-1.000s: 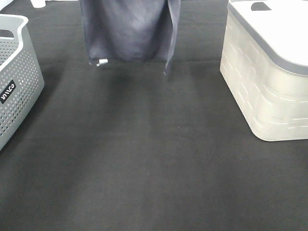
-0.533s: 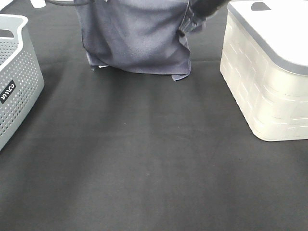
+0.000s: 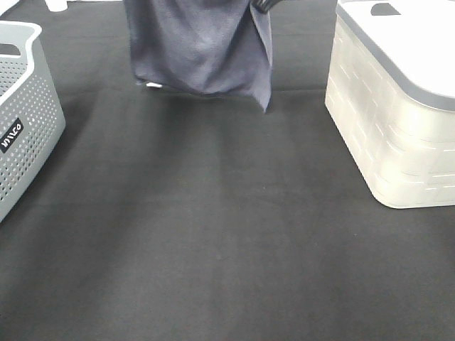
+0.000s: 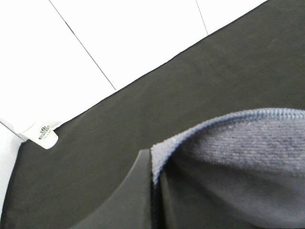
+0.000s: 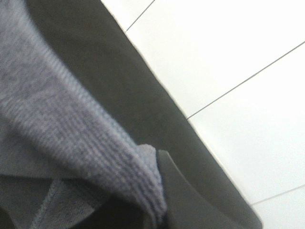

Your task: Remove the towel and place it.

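The greyish-lavender towel (image 3: 199, 50) hangs at the far middle of the exterior high view, its lower hem just above the black table cloth (image 3: 213, 234). Its small white tag (image 3: 153, 85) shows at the lower left corner. The towel's upper edge runs out of the top of the frame. In the left wrist view, my left gripper (image 4: 153, 191) is shut on a stitched towel edge (image 4: 238, 152). In the right wrist view, my right gripper (image 5: 159, 210) is shut on another towel edge (image 5: 57, 109). Only a dark bit of the right gripper (image 3: 261, 4) shows in the exterior view.
A grey perforated basket (image 3: 21, 114) stands at the left edge. A white lidded bin (image 3: 398, 106) stands at the right. A white cup (image 4: 43, 136) stands at the table's far corner in the left wrist view.
The towel has swung; half a second ago it spread wider and lower with the right gripper in view. Now it hangs narrower and a little higher.
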Motion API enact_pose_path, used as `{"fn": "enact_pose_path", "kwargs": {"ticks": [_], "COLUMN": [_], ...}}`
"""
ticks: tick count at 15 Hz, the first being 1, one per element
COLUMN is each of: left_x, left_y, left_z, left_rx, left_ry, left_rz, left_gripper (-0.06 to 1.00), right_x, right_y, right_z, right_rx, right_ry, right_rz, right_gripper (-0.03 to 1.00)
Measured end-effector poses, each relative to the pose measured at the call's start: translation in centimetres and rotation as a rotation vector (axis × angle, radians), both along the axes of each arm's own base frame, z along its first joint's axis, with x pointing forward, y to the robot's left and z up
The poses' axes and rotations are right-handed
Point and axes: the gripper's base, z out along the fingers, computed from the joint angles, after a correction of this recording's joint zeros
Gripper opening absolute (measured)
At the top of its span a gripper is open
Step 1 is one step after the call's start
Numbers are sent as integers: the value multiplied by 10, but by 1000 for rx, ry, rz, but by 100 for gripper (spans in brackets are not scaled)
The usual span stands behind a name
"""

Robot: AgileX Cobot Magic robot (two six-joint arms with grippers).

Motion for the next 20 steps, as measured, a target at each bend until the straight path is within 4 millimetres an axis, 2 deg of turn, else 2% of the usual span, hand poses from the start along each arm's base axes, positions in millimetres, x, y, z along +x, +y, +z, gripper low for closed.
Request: {"fn": "enact_pose_path", "kwargs": {"ticks": [2,5,8,9,10,12,14,17,20], "left_x": [9,15,15,15,13,7,-3,-21,-45], "left_y": [-3,-4,-5,-4,-6,-7,-3,-2,0], "left_z": [-5,6,7,6,2,-16,-36,-52,-58], "left_rx": [20,15,72,111,123,188,275,249,277], "left_ry": [-29,-83,-96,-88,-65,66,294,586,866], "left_rz": [3,8,-3,4,12,65,99,38,-21], "left_gripper": [0,0,0,0,0,0,0,0,0], "right_x": [4,12,14,14,12,6,-4,-25,-52], "right_y": [-5,-26,-29,-30,-30,-31,-30,-27,-28], "right_z": [7,14,-2,-18,-25,-36,-46,-52,-56], "right_rx": [22,69,98,101,97,111,131,100,29], "right_ry": [-62,-85,16,126,194,345,519,763,1069], "right_rz": [-1,-51,-87,-119,-138,-173,-191,-162,-154], "right_gripper": [0,0,0,0,0,0,0,0,0]}}
